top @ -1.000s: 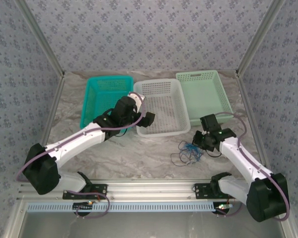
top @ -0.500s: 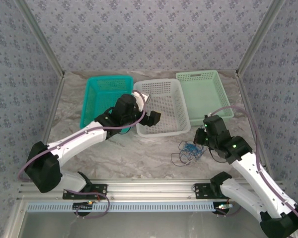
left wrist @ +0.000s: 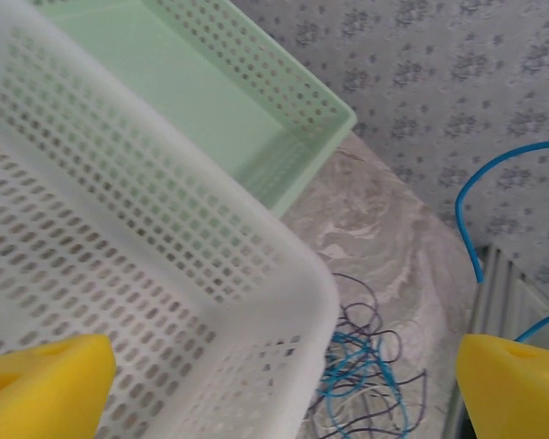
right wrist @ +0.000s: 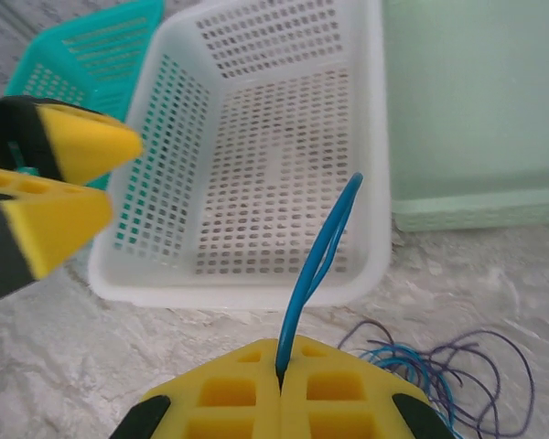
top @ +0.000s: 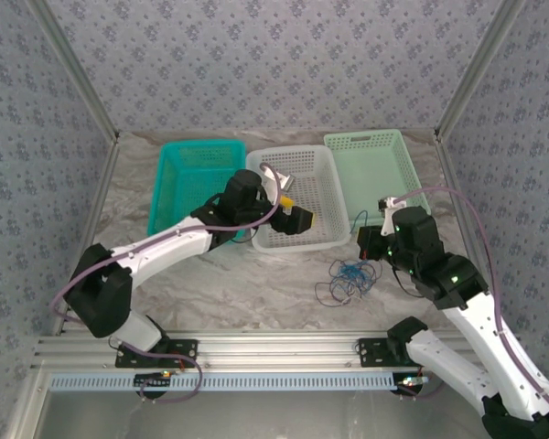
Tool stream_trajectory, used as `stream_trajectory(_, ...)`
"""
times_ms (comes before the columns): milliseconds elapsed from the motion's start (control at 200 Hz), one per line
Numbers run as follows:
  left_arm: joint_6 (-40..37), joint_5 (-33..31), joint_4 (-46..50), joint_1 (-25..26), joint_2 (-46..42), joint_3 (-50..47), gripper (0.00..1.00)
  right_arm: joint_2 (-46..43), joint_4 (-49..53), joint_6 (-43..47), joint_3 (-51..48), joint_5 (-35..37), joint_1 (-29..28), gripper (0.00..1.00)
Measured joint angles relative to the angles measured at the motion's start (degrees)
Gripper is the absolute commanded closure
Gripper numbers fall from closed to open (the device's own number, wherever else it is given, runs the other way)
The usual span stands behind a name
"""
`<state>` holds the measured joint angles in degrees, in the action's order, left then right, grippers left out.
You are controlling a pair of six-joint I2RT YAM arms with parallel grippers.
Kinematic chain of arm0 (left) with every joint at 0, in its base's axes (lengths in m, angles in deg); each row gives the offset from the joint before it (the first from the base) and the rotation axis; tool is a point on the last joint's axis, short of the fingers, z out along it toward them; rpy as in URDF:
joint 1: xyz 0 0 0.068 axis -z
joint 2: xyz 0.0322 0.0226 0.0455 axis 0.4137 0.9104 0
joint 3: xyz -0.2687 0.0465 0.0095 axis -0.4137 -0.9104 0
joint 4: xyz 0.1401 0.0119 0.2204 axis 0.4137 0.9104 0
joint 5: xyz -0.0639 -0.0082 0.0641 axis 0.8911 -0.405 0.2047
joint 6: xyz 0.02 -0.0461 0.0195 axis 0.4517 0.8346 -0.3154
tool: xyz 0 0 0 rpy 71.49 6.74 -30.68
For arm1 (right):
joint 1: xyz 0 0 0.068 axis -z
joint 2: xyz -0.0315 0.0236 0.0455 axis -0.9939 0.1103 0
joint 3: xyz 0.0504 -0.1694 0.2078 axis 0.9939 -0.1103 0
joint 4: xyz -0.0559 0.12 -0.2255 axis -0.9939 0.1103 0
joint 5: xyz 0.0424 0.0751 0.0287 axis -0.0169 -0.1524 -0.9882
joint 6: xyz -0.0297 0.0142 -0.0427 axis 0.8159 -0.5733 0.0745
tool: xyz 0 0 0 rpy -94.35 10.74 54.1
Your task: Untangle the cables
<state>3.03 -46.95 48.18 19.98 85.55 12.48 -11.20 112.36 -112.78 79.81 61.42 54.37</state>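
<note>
Change since the earlier frame: we log the left arm reaching further right across the white basket, and the right wrist apparently higher beside the tangle.

1. Table: marbled grey-white covering, matte and creased.
2. 3 rigid perforated plastic baskets in a row at the rear: teal basket, white basket, pale green basket. All have slotted walls and rounded rims.
3. Left gripper: over the white basket's near right part, its yellow wedge fingers spread wide and holding nothing.
4. Right gripper: yellow ribbed pads pressed together, pinching the blue cable, which stands out of the pinch as a narrow hairpin loop.
5. Cables: thin floppy wires, blue, dark and pale, in a loose knot on the table just in front of the white basket's near right corner, between the 2 grippers.

Risks, in our judgement: pulling the blue strand may drag the whole knot or cinch it tighter, since the other wires loop through it. The slim loop may also slip from the pads. The left fingers may catch the basket rim on descent.
</note>
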Motion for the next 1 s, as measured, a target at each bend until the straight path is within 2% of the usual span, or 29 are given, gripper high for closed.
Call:
stream_trajectory(345, 2.58, 10.78, -7.08, 1.6, 3.39, 3.87, 0.15, 1.22, -7.98, 2.45, 0.09, -6.43, 0.0, 1.0)
stream_trajectory(670, 2.64, 14.95, -8.61, 2.54, 5.95, 5.62, 0.32, 2.71, -16.2, 2.32, -0.02, -13.33, 0.0, 1.0)
stream_trajectory(750, 2.16, 14.97, -8.55, 2.51, 5.95, 5.9, 0.43, 3.06, -17.33, 2.14, -0.46, -14.88, 0.0, 1.0)
stream_trajectory(894, 0.96, 13.35, -8.26, 2.54, 5.95, 6.12, 0.72, 3.1, -17.29, 1.88, -0.81, -17.05, 0.0, 1.0)
stream_trajectory(999, -0.92, 10.47, -6.78, 2.51, 5.75, 6.12, 0.81, 3.1, -16.44, 1.88, -1.2, -18.53, 0.0, 1.0)
